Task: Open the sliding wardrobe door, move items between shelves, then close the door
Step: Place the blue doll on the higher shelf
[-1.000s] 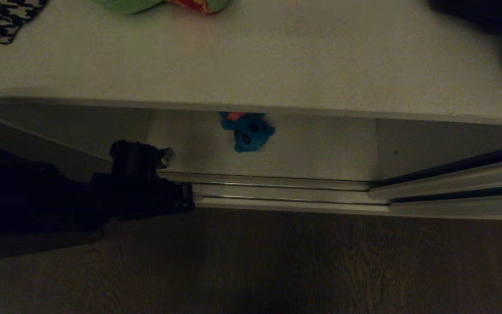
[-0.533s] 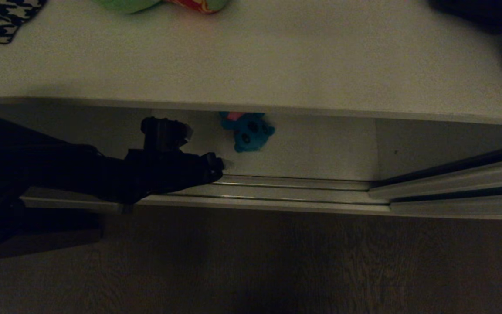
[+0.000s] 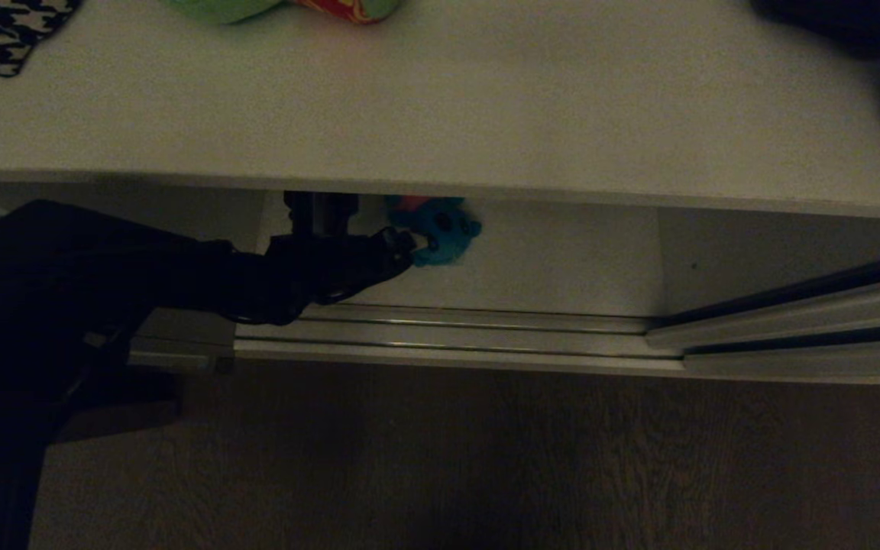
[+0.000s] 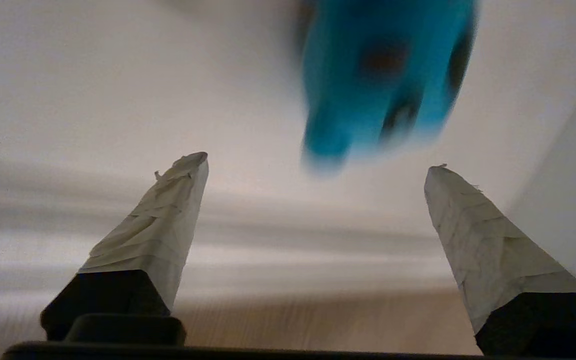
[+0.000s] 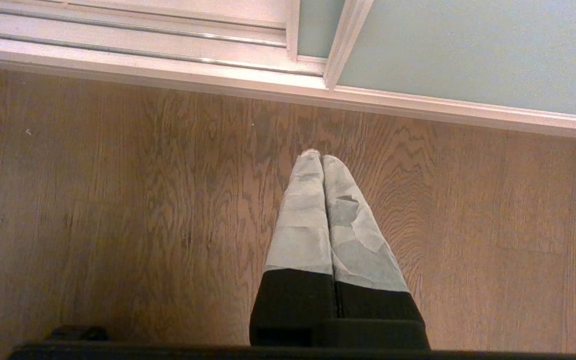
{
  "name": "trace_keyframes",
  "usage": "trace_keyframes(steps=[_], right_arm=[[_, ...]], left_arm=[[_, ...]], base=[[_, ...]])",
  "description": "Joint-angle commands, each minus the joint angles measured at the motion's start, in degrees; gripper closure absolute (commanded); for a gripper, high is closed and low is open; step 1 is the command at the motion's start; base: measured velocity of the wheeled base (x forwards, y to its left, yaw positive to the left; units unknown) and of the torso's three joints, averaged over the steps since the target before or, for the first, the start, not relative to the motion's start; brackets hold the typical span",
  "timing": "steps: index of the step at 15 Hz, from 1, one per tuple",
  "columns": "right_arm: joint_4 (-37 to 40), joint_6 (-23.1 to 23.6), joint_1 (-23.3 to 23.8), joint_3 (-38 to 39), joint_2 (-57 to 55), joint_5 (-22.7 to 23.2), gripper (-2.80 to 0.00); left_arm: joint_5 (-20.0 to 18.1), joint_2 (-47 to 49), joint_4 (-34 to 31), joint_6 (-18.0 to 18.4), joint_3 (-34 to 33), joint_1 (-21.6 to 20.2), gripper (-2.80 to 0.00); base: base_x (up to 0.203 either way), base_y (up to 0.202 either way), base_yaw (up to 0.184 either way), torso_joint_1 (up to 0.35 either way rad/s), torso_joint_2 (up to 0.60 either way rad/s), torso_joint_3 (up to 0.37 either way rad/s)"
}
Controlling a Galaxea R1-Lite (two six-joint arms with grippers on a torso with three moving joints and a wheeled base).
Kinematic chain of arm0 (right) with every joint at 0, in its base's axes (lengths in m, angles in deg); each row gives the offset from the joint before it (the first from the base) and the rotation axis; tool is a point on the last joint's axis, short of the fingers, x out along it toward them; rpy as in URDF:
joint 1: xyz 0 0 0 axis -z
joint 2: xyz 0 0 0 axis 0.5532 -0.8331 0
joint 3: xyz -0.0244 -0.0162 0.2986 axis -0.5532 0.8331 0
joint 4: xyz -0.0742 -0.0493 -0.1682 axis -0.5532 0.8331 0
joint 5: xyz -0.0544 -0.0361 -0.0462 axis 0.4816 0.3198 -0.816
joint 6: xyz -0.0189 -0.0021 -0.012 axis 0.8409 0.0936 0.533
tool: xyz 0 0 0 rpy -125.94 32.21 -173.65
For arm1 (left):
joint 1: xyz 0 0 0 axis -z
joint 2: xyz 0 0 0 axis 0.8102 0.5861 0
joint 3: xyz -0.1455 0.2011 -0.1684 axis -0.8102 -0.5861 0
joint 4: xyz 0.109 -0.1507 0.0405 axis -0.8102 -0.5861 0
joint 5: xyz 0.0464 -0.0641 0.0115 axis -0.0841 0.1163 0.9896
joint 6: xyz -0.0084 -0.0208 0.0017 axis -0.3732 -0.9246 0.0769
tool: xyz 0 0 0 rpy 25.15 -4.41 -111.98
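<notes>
The left arm reaches in from the left side of the head view, stretched nearly level, its dark wrist and forearm in shadow. The left tool [image 4: 318, 162] points forward with its two taped fingers [image 4: 163, 220] spread wide apart and nothing between them. The right tool [image 5: 322, 159] hangs pointing downward, its taped fingers pressed together and empty.

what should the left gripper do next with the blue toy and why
Probably ease forward a little more so the blue toy sits between the fingers, then close. The left gripper is open on the lower shelf, and in the left wrist view the toy lies just beyond the fingertips, not yet between them. The right gripper hangs shut over the floor.
</notes>
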Motion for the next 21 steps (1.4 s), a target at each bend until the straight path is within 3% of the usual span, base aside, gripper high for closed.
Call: trace_keyframes(steps=[1, 3, 9, 12, 15, 21], right_arm=[[-0.05, 0.02, -0.02, 0.0, 0.2, 0.02, 0.0], [-0.05, 0.02, -0.02, 0.0, 0.2, 0.02, 0.0], [-0.05, 0.02, -0.02, 0.0, 0.2, 0.02, 0.0], [-0.05, 0.02, -0.02, 0.0, 0.2, 0.02, 0.0], [-0.05, 0.02, -0.02, 0.0, 0.2, 0.02, 0.0], [-0.05, 0.02, -0.02, 0.0, 0.2, 0.02, 0.0]], left_arm=[[2.27, 4.98, -0.06, -2.0, 6.16, 0.15, -2.8], [3.47, 6.99, -0.47, -4.72, 9.57, 0.65, -2.8], [3.36, 8.29, -0.62, -7.63, 16.03, 1.63, -2.8], [2.8, 9.99, -0.46, -6.56, 19.11, 2.3, -2.8], [0.67, 13.1, 0.09, -2.66, 19.25, 2.39, -2.8], [-0.07, 14.94, 4.94, -2.44, 19.67, 2.57, -2.8]], base=[[0.0, 0.0, 0.0, 0.0, 0.0, 0.0], [0.0, 0.0, 0.0, 0.0, 0.0, 0.0], [0.0, 0.0, 0.0, 0.0, 0.0, 0.0], [0.0, 0.0, 0.0, 0.0, 0.0, 0.0], [0.0, 0.0, 0.0, 0.0, 0.0, 0.0], [0.0, 0.0, 0.0, 0.0, 0.0, 0.0]])
